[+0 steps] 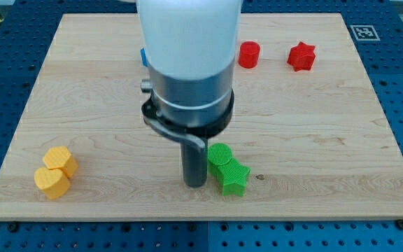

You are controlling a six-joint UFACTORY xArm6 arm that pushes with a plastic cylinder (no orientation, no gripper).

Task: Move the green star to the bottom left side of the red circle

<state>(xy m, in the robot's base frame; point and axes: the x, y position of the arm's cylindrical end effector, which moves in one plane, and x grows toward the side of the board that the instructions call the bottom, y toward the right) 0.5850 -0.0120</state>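
Observation:
The green star (234, 176) lies near the view's bottom centre, touching a green round block (220, 155) just above and to its left. The red circle (249, 54) stands near the view's top, right of centre. My tip (194, 183) rests on the board just left of the two green blocks, close beside them; whether it touches them I cannot tell. The arm's large body hides the board above the tip.
A red star (301, 57) sits right of the red circle. Two yellow blocks (56, 172) lie together at the view's bottom left. A blue block (143, 56) peeks out behind the arm at the top. The wooden board (327, 140) ends at blue surroundings.

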